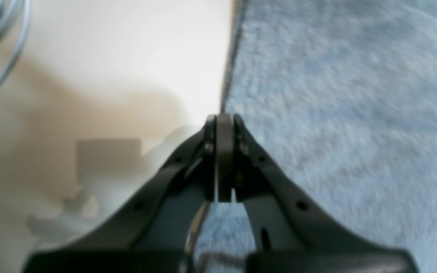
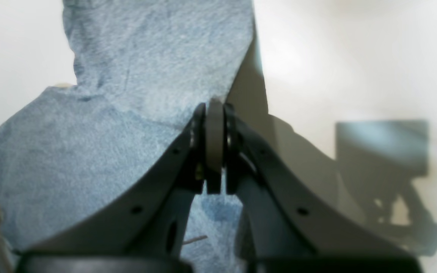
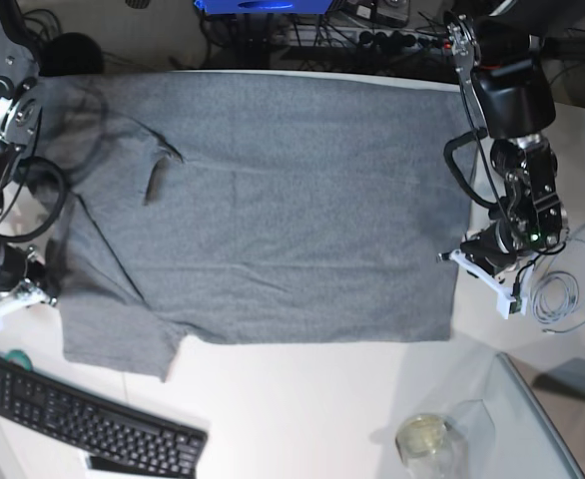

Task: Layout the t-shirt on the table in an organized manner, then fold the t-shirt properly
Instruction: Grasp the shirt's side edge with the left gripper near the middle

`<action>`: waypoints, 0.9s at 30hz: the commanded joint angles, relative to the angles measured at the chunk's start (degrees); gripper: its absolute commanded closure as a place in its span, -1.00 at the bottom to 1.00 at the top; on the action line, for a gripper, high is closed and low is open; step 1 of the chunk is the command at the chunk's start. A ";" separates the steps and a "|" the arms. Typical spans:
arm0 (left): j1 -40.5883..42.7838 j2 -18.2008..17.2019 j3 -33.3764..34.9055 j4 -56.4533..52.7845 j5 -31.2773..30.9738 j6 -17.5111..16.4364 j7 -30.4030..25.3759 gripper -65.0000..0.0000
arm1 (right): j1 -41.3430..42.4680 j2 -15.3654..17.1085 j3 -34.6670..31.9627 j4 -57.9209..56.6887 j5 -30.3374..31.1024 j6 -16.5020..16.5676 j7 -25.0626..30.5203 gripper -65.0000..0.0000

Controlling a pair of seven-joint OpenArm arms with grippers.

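Clearly the t-shirt [image 3: 273, 210] is already spread out, lying flat across the middle and far half of the white tabletop [image 3: 302, 399], its far edge running close along the tabletop's far edge and its near hem stopping well short of the near edge. The hem end lies toward the right edge of the tabletop in the overhead view, the sleeves and neck toward the left edge, where some creases and a small fold show. The left tool [image 1: 224, 121] sits at the hem side, near the cloth's near corner; its jaws are pressed together right on the border of the grey fabric, though in the wrist view the blur leaves me unable to say whether cloth lies between the pads. The right tool [image 2: 214, 108] is at the sleeve side, jaws likewise closed, with grey fabric rising just beyond the tips as if a fold of the t-shirt were nipped there; I judge it a grip on the cloth. Holding opposite ends would make sense to me: with one end in each tool the garment can be kept taut and lifted over itself without bunching. So the laying-out seems done and the first fold about to begin. A keyboard [image 3: 83, 414] by the near left corner and a jar [image 3: 424, 436] near the near right corner stay apart from the cloth.
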 commanded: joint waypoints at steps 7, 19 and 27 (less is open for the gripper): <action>3.51 0.82 -0.27 7.88 -0.15 -0.10 2.15 1.00 | 1.73 1.00 0.05 0.98 0.82 0.58 0.93 1.00; 1.84 1.26 -6.07 2.95 -0.15 -0.36 1.01 -0.77 | 1.73 0.91 0.05 0.98 0.91 0.58 0.93 1.00; -0.62 0.38 -6.16 -12.96 -0.15 -9.33 -8.14 -0.96 | 1.73 1.17 0.05 0.98 0.91 0.58 0.93 1.00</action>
